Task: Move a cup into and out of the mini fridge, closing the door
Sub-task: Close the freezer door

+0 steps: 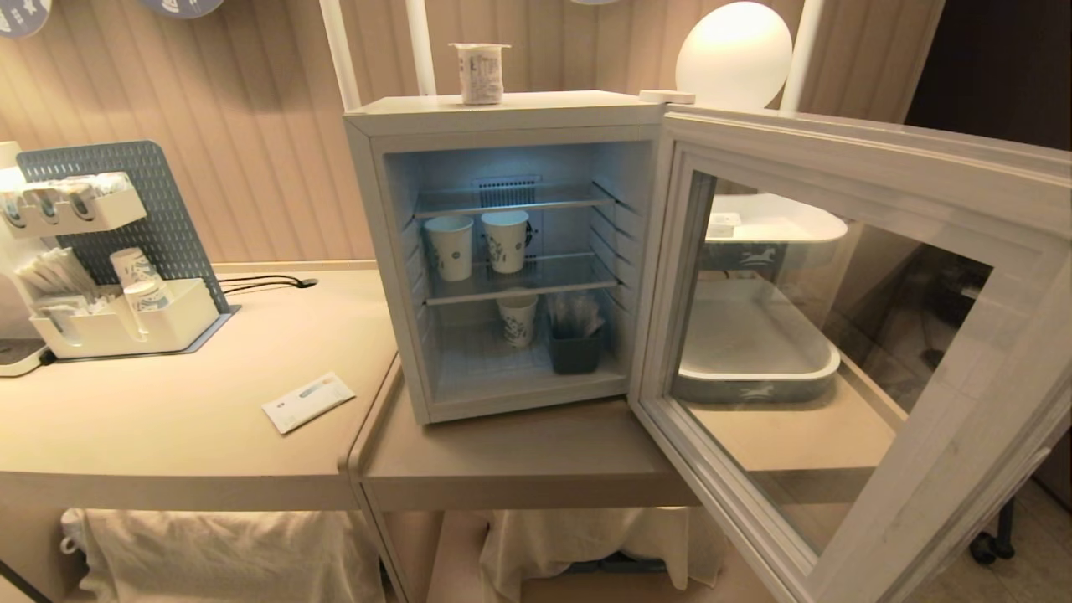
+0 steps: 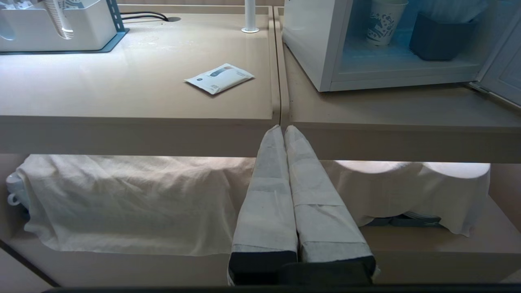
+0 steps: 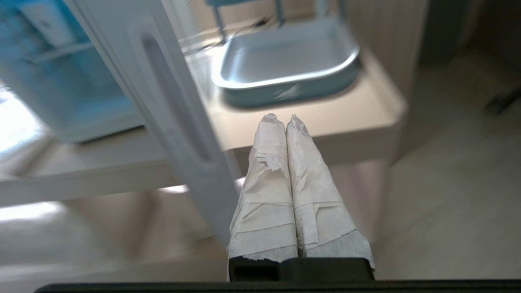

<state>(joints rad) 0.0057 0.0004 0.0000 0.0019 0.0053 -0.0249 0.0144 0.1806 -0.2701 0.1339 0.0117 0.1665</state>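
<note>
The cup [image 1: 480, 73] is white with grey print on its label. The mini fridge [image 1: 368, 251] is white outside and glows pale blue within. Its door [image 1: 946, 469] has a whitish frame around clear glass. Inside, three paper cups [image 1: 506, 239] are white with dark blue patterns, and a small bin [image 1: 574, 352] is dark blue-grey. The desk [image 1: 167, 419] is beige. A packet [image 1: 307, 401] near its front edge is white with a blue-grey mark. The tray [image 1: 754, 368] is white inside with a grey-blue wall. The pegboard [image 1: 180, 226] is grey-blue, dotted with holes.
</note>
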